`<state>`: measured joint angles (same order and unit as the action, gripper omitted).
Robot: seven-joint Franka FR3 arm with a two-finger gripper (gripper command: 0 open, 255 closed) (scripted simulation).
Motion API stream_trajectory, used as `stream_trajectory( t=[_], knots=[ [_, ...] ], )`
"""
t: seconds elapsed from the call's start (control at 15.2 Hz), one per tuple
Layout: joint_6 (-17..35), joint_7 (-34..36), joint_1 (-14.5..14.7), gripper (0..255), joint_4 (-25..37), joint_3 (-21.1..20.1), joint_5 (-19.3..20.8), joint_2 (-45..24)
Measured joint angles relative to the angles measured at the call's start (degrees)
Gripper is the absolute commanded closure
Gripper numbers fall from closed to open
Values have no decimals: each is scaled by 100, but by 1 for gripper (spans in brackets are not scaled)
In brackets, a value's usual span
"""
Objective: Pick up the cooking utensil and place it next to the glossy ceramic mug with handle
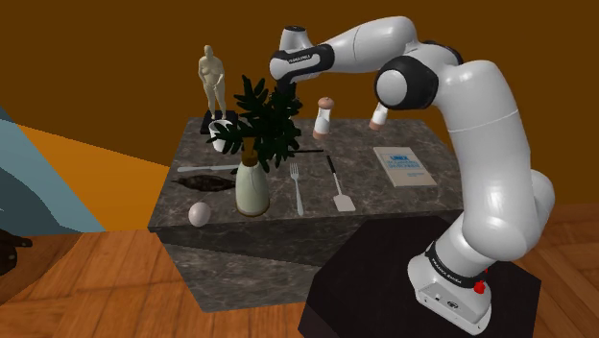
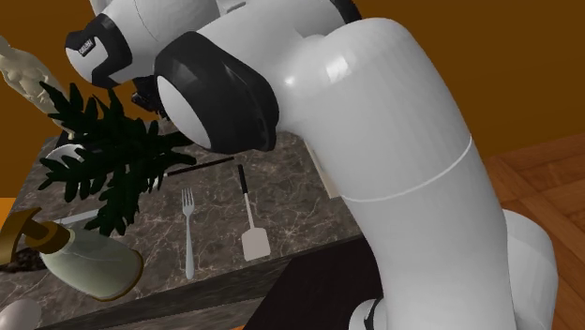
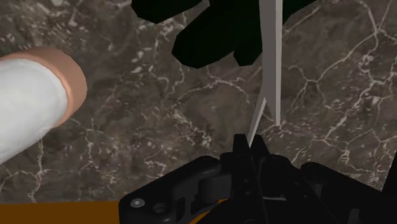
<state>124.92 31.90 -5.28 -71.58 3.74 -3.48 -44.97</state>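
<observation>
A dark marble table (image 1: pixel 384 197) with pale veins stands on a wooden floor (image 1: pixel 115 288), with orange-brown walls (image 1: pixel 115 58) behind it. A blue-grey shape (image 1: pixel 29 182) sits at the shoulder view's far left. The arm's black stand (image 1: pixel 384 278) sits against the table's near side.

Near the table's front edge, a pale vase (image 1: pixel 252 187) holds a dark leafy plant (image 1: pixel 269 120). At 11 o'clock from the vase a white mug (image 1: pixel 227 136) stands partly behind the leaves, so I cannot tell what is in it. At about 1 o'clock from the vase stand two shakers, one (image 1: pixel 324 119) nearer and the other (image 1: pixel 379 117) farther along.

The spatula (image 1: pixel 343 201) lies flat on the table at 3 o'clock from the vase, untouched, well apart from the mug. A fork (image 1: pixel 298 188) lies between the two, and a booklet (image 1: pixel 404 165) lies at the spatula's 2 o'clock. A pale figurine (image 1: pixel 210 82) stands at 12 o'clock from the mug, and a small white ball (image 1: pixel 200 213) rests at 8 o'clock from the vase.

In the wrist view the gripper (image 3: pixel 250 145) hangs over bare marble, its fingertips drawn narrow, nearly meeting, clasping a thin grey metal utensil.
</observation>
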Motion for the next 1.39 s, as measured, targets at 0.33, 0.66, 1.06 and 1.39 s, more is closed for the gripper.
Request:
stream_trajectory(
  t=[0.33, 0.66, 1.06, 1.39],
  knots=[
    [113, -94, 122, 0, -239, 191, 8, 118],
    [168, -171, 182, 0, -291, 322, -883, -33],
    [-358, -506, 887, 0, -118, 1267, -1053, -20],
    [-398, -546, 969, 0, -131, 1383, -878, -5]
  ],
)
